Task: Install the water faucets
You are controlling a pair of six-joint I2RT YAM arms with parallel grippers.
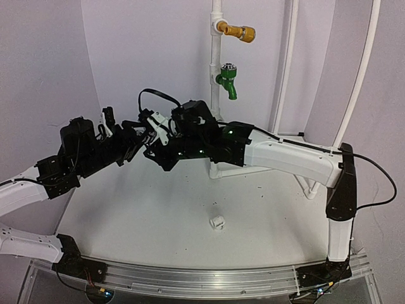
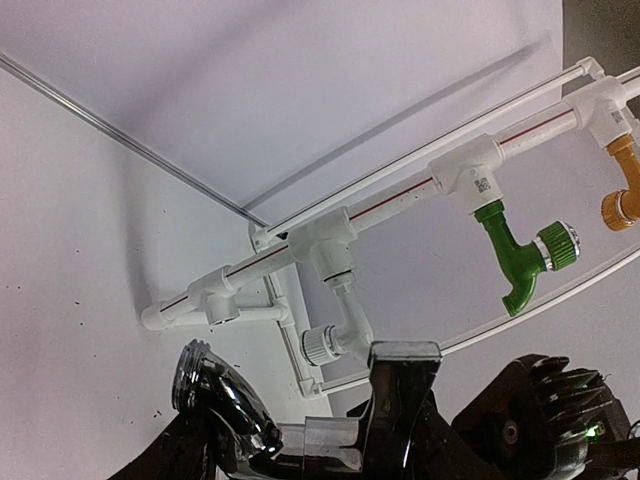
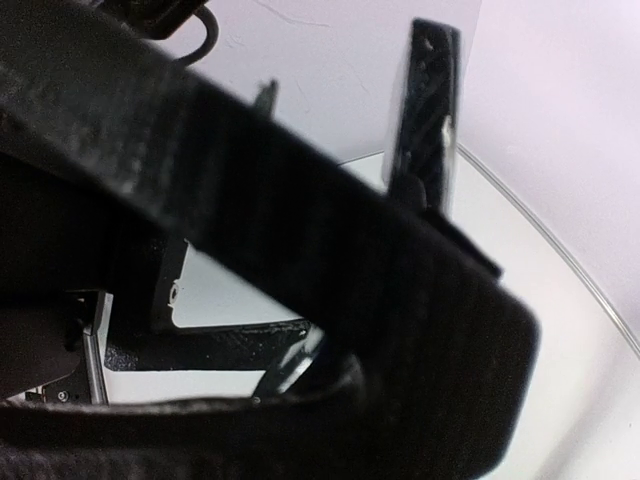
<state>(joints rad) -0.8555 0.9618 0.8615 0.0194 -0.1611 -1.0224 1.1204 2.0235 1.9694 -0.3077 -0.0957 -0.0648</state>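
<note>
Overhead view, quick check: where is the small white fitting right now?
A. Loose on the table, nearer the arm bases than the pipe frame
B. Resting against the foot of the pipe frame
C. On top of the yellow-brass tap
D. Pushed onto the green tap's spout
A: the small white fitting lies by itself on the table, in front of the white pipe frame and not touching it.

1. No words or numbers can be read anywhere.
2. The white tee fitting [image 2: 462,168] above the green tap [image 2: 515,255] bears a small square code label [image 2: 481,185], too fine to read.
3. The right tee fitting [image 2: 598,100] above the yellow-brass tap [image 2: 622,185] bears a second code label [image 2: 617,117], also unreadable.
</note>
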